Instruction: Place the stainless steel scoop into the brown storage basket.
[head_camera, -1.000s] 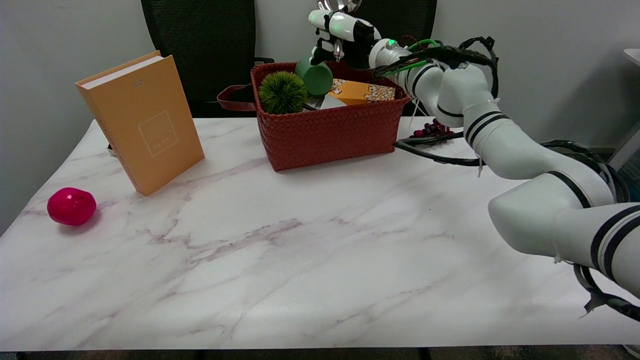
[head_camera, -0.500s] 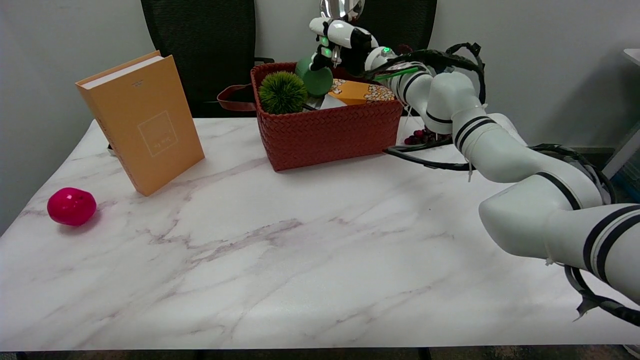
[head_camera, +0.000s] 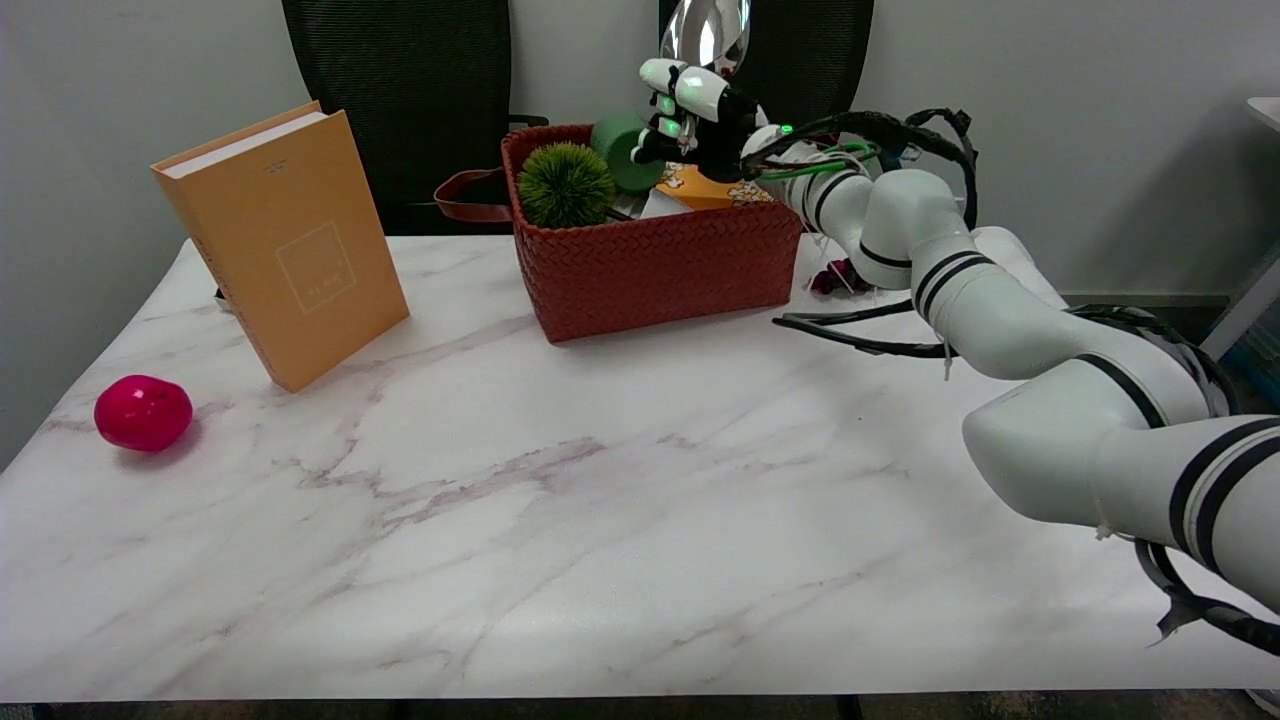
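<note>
Marble table (head_camera: 560, 500), right hand (head_camera: 700, 125) gripping steel scoop (head_camera: 708, 35) above brown basket (head_camera: 655, 265), book (head_camera: 285, 245) writing unreadable

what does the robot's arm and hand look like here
The right arm is glossy white, built of rounded segments with paired black bands at the joints. Black cables loop along it, with green wires near the wrist. The robot hand is black and white, with small green lights glowing on it.
</note>
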